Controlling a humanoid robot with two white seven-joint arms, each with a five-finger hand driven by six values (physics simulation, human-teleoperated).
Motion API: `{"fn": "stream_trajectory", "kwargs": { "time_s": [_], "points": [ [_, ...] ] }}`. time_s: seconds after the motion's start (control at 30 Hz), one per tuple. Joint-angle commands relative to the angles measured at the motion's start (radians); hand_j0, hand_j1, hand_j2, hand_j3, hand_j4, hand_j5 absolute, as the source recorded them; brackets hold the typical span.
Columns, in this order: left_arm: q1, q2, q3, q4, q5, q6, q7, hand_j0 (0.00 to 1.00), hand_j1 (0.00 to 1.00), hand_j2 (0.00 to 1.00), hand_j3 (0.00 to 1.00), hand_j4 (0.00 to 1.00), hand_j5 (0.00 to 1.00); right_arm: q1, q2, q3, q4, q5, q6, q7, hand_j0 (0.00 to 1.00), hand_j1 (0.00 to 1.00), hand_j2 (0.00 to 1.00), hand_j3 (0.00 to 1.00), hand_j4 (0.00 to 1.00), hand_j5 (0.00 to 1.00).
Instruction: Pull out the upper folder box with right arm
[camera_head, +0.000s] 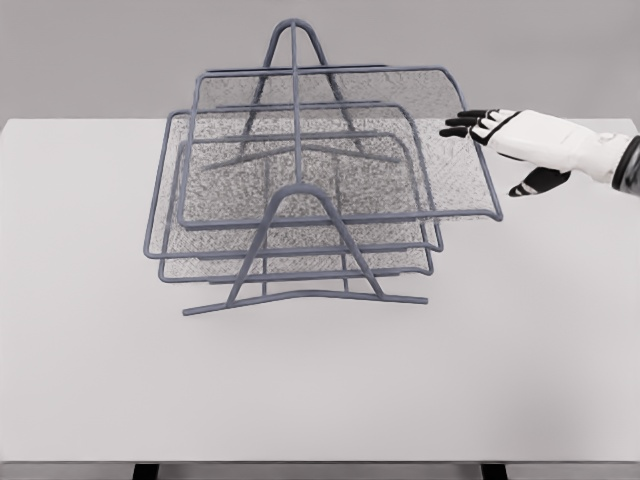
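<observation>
The right robot hand (520, 140) comes in from the right edge and hangs just beside the far right corner of the upper folder box (340, 140), its dark fingertips (462, 123) at or very near the rim, though whether they touch I cannot tell; the fingers are stretched out and apart, the thumb hanging below, and they hold nothing. This looks like the reach before the grasp: the pull itself seems not yet begun in earnest, even if the top tray already sits somewhat to the right of the 2 trays (290, 240) under it. The next move calls for the fingers to hook over the thin rim wire and draw the tray along its rails without tipping the rack (295, 70). The rack stands mid-worktop (320, 390), a grey-blue frame of bent wire with 2 arched end pieces, carrying shallow trays of fine mesh with rounded corners; the worktop is plain, matte and pale. The left arm is not to be seen
</observation>
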Motion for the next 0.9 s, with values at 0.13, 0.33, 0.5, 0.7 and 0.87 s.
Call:
{"fn": "stream_trajectory", "kwargs": {
  "time_s": [0.13,0.33,0.5,0.7,0.87],
  "points": [
    [0.0,0.0,-0.001,0.001,0.0,0.0,0.0,1.0,1.0,1.0,1.0,1.0,1.0,0.003,-0.058,0.0,0.045,0.064,-0.016,0.009,1.0,1.0,1.0,1.0,1.0,1.0],
    [0.0,0.0,-0.001,0.001,0.0,0.0,0.0,1.0,1.0,1.0,1.0,1.0,1.0,0.057,-0.129,-0.071,0.045,0.061,-0.016,0.009,1.0,1.0,1.0,1.0,1.0,1.0],
    [0.0,0.0,-0.001,0.001,0.0,0.0,0.0,1.0,1.0,1.0,1.0,1.0,1.0,0.058,-0.183,-0.079,0.047,0.059,-0.016,0.009,1.0,1.0,1.0,1.0,1.0,1.0],
    [0.0,0.0,-0.001,0.001,0.0,0.0,0.0,1.0,1.0,1.0,1.0,1.0,1.0,0.058,-0.215,-0.112,0.067,0.057,-0.016,0.009,1.0,1.0,1.0,1.0,1.0,1.0],
    [0.0,0.0,-0.001,0.001,0.0,0.0,0.0,1.0,1.0,1.0,1.0,1.0,1.0,0.058,-0.229,-0.149,0.119,0.054,-0.016,0.009,1.0,1.0,1.0,1.0,1.0,1.0]
  ]
}}
